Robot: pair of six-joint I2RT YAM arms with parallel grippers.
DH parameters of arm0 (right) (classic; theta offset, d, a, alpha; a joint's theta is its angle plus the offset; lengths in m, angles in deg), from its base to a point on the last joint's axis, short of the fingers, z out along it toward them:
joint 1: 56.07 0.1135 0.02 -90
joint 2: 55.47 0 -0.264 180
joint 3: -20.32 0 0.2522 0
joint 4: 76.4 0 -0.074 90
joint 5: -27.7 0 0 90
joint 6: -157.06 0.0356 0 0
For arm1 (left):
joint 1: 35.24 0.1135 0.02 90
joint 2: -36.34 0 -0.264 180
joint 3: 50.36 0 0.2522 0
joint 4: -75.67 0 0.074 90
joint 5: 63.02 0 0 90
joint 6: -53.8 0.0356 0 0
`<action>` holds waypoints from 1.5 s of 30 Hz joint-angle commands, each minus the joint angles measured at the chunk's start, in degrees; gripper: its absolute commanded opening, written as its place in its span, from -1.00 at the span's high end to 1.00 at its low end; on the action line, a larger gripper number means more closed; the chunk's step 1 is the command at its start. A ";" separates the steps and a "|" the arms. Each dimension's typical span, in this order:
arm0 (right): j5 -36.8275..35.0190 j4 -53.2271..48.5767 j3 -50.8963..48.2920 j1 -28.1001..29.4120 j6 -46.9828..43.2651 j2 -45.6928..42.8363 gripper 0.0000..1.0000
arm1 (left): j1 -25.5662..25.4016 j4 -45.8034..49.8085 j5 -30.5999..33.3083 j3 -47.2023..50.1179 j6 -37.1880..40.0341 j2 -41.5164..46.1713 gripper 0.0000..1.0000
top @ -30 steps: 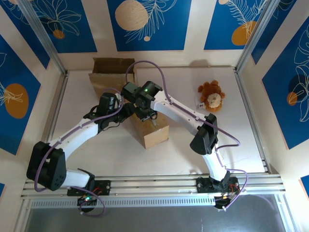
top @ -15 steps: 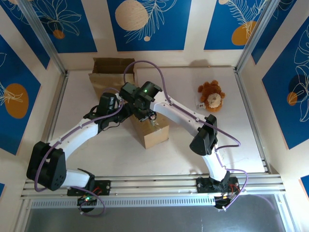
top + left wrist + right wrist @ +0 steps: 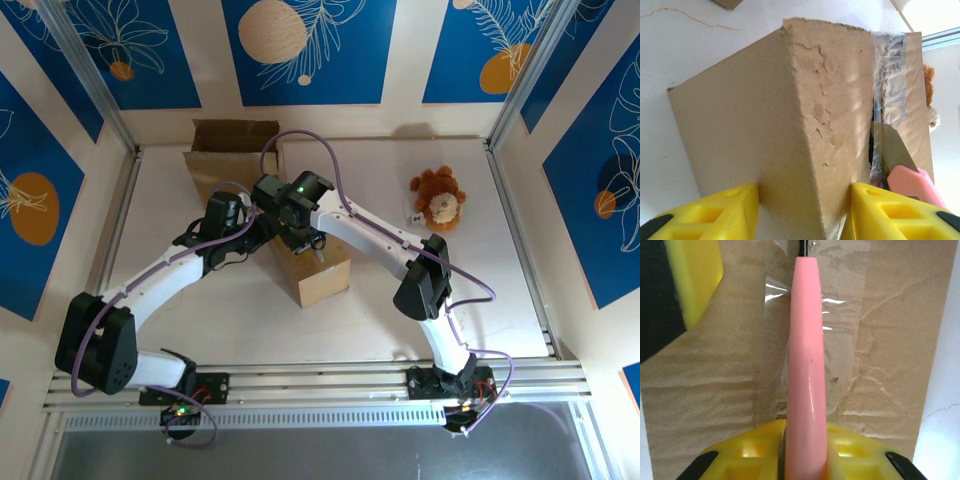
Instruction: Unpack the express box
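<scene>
The brown cardboard express box point(image 3: 318, 272) lies at the middle of the white tabletop point(image 3: 480, 300). One end is pinched between the yellow fingers of the left claw point(image 3: 802, 200), and the right claw point(image 3: 805, 452) is pressed together on a pink-handled cutter point(image 3: 807, 365) whose blade sits in the seam under the clear tape point(image 3: 845, 305). The task is judged to be at an early stage: the seam appears slit only beside the blade, the flaps are not yet lifted, and any contents have yet to come out.
</scene>
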 commanded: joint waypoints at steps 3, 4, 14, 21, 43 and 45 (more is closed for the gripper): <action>-0.05 -2.49 -1.17 0.38 1.99 -0.91 1.00 | 0.22 2.03 0.01 1.49 -0.43 -0.51 0.01; -0.09 -2.96 -1.26 0.56 2.33 -1.16 1.00 | 0.21 2.08 0.02 1.51 -0.43 -0.47 0.01; 0.90 -8.22 -3.84 2.25 5.49 -4.07 1.00 | 0.33 1.90 0.02 1.66 -0.34 -0.76 0.01; 2.66 -10.44 -4.31 2.94 6.31 -5.27 1.00 | 0.41 1.53 -0.07 1.93 -0.34 -1.04 0.01; 9.61 -11.41 -15.02 6.06 12.14 -12.83 1.00 | 0.67 1.30 0.15 2.55 -0.20 -1.19 0.02; 10.21 -11.40 -15.99 6.35 12.71 -13.60 1.00 | 0.68 1.31 0.19 2.54 -0.16 -1.22 0.02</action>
